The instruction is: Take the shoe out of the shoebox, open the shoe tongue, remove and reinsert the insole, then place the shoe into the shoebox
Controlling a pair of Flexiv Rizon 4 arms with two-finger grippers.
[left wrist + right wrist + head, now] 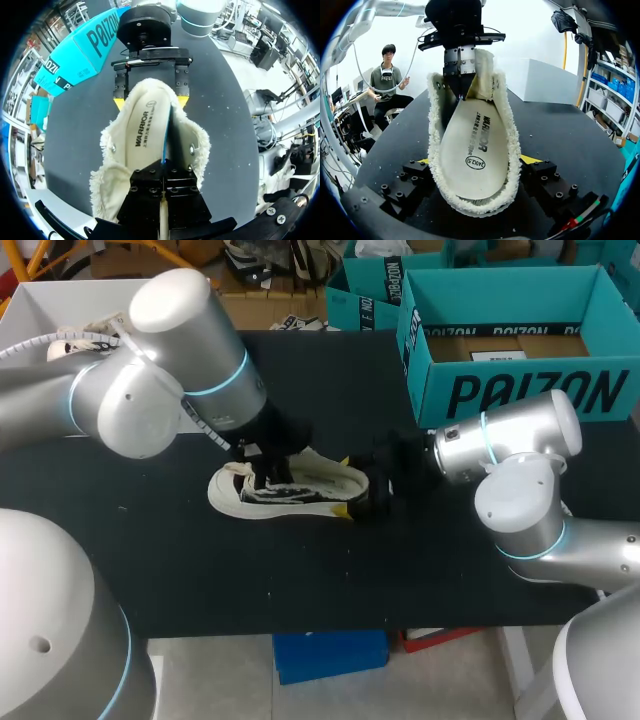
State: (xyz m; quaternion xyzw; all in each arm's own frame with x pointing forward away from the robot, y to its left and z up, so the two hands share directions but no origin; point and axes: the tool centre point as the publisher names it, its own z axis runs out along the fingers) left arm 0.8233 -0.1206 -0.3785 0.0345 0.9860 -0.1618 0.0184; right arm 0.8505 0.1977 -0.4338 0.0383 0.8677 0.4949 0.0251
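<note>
A cream fleece-lined shoe (300, 485) sits upright on the black table, its printed insole (472, 145) flat inside. My left gripper (262, 468) is at the shoe's mouth. In the left wrist view its black fingers (164, 192) are shut at the edge of the insole. My right gripper (476, 161) has the heel between its fingers, with a yellow tip pressed against each fleecy side; the left wrist view shows it (150, 101) beyond the heel. The open teal shoebox (510, 340) stands at the back right.
A second teal box (365, 295) stands behind the first near the table's far edge. A white bin (50, 300) sits at the back left. Bare black tabletop (300, 570) lies in front of the shoe.
</note>
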